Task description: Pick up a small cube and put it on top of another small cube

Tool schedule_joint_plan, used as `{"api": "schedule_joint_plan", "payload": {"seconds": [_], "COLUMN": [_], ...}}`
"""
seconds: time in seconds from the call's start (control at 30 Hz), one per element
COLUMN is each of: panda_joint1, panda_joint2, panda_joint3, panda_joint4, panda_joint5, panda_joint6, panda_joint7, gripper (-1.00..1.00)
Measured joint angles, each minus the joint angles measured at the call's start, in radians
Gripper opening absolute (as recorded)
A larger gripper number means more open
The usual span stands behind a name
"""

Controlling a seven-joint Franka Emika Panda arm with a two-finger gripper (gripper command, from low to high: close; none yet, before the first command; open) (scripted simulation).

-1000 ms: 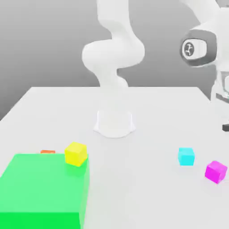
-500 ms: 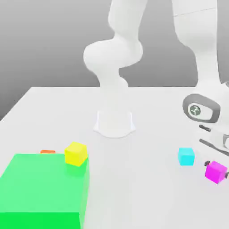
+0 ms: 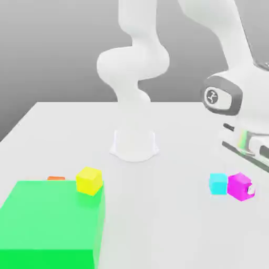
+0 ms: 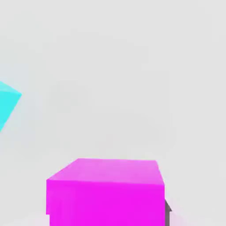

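The claw (image 3: pixel 249 189) is closed on the pink cube (image 3: pixel 240 186), holding it between its tips. Right beside the pink cube, toward the exterior view's left, is the blue cube (image 3: pixel 218 184). Farther that way, a yellow cube (image 3: pixel 89 181) sits on the big green block (image 3: pixel 52 215).

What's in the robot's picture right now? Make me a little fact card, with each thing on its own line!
robot holds: magenta cube, between the gripper's fingers
cyan cube: on the table, beside the magenta one in the exterior view
yellow cube: on the big green block, at its edge
orange thing: partly hidden behind the green block
stacked yet: no, magenta is not on another small cube
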Motion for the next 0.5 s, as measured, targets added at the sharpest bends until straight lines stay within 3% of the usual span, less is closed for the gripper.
{"api": "schedule_joint_plan", "payload": {"seconds": [0.43,0.5], "panda_joint1": [-0.432,-0.455], "panda_joint2": [-0.434,-0.418], "panda_joint3": [-0.290,-0.315], "panda_joint4": [-0.145,-0.167], "panda_joint5": [-0.094,-0.096], "panda_joint6": [-0.286,-0.251], "panda_joint7": [0.052,0.051], "gripper": [-1.00,-1.00]}}
